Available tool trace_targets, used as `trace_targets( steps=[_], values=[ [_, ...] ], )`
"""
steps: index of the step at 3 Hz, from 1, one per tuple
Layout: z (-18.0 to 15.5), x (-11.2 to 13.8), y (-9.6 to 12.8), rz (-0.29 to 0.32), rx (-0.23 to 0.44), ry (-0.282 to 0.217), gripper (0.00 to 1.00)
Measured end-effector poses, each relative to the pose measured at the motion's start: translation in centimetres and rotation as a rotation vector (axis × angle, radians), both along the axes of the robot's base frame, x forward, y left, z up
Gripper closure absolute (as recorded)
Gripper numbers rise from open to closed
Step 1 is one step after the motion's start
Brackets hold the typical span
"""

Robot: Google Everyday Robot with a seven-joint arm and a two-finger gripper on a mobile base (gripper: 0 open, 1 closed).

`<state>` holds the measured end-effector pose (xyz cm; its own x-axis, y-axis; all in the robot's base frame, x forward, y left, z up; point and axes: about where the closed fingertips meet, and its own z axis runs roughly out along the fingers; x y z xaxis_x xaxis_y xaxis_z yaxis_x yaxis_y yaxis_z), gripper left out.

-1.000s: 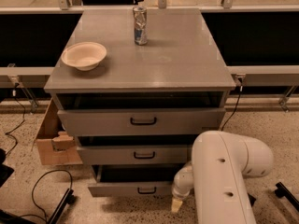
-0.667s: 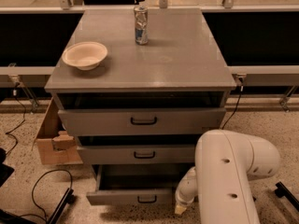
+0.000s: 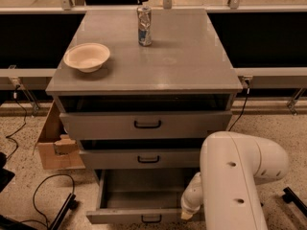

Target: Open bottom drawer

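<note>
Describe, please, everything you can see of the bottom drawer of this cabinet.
The bottom drawer is grey, metal-looking, and stands pulled well out of the cabinet. Its plain grey inside shows; its shallow front panel carries a small black loop handle at the middle. The gripper hangs at the panel's right end; contact cannot be told.

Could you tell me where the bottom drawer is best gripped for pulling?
Grip the black loop handle mid-front on the bottom drawer, coming straight from the front: its bar runs level and the drawer slides that way. The gripper sits at the drawer front, right of the handle in view.
</note>
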<state>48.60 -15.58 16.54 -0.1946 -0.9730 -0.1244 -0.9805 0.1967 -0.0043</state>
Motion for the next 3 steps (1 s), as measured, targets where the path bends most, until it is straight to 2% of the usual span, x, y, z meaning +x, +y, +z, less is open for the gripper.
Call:
trace_targets(
  steps=[1,3],
  values=[
    [0.63,-0.58,-0.98,-0.013,-0.01,-0.005,1.0],
    [1.02,-1.33,-1.77,-0.029,-0.016,-0.009,1.0]
  ],
)
